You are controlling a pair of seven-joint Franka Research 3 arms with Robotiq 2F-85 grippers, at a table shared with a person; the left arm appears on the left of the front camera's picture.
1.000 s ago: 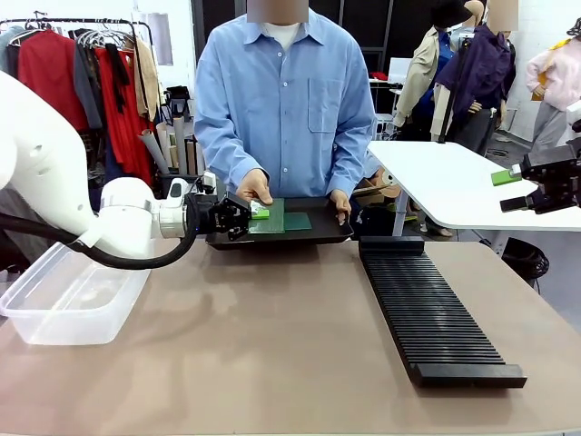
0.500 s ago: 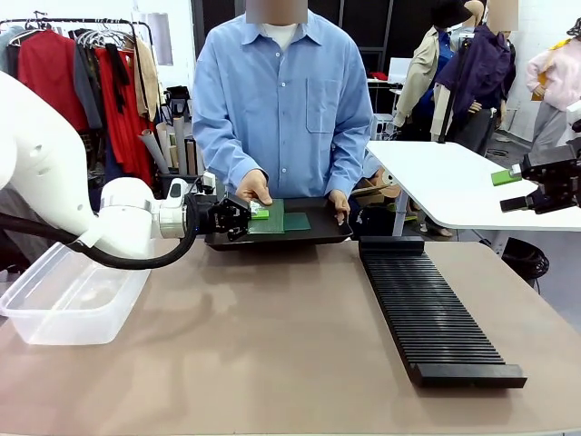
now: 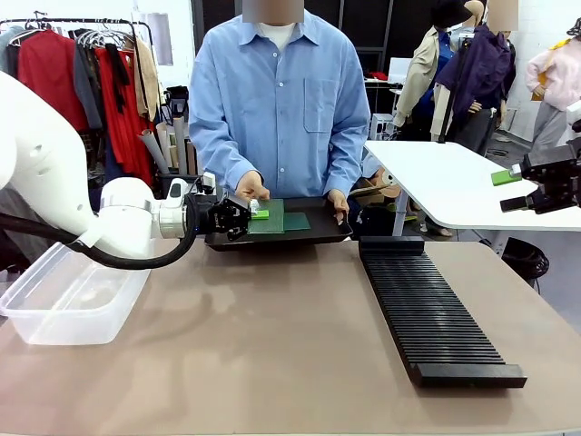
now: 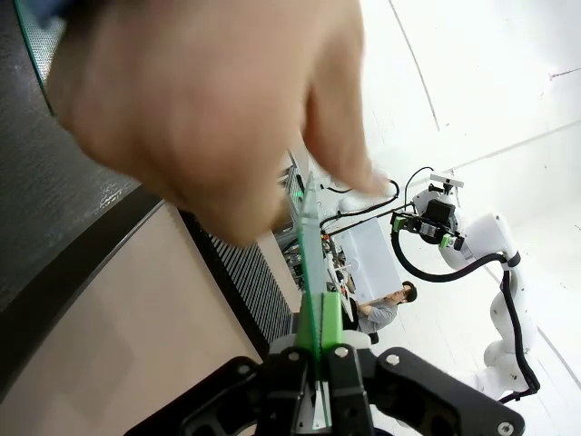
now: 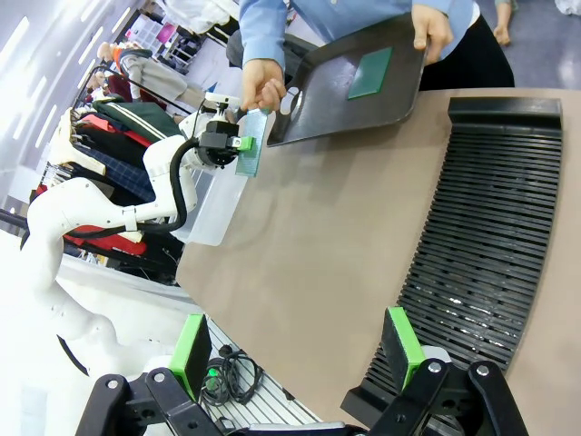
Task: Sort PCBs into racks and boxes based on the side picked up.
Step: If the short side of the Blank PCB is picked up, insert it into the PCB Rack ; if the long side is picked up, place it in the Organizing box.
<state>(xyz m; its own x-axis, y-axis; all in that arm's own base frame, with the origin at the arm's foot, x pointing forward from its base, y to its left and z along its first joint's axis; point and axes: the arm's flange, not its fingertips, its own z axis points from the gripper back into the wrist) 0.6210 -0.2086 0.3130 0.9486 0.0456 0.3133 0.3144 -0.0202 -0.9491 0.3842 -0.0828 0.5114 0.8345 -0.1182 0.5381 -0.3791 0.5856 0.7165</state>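
Held PCB (image 3: pixel 272 218): one green board over the left end of the black tray (image 3: pixel 322 233). The left claw (image 3: pixel 252 215) is clenched on one edge of it. The person's hand (image 3: pixel 251 189) grips the same board from above, so the hand-over reads as not yet finished. Second PCB (image 3: pixel 297 221): lying flat on the tray, untouched; the person's other hand (image 3: pixel 339 207) holds the tray's right end. Rack (image 3: pixel 434 313): on the desk (image 3: pixel 272 345) to the right, its slots showing no board. Box (image 3: pixel 54 309): at the left desk edge, no board visible inside. Right claw (image 5: pixel 295 318): released, holding nothing, well apart from the tray. Progress, as judged: opening stage. Nothing is sorted, one board awaits release and placement, and at least one more is to follow.
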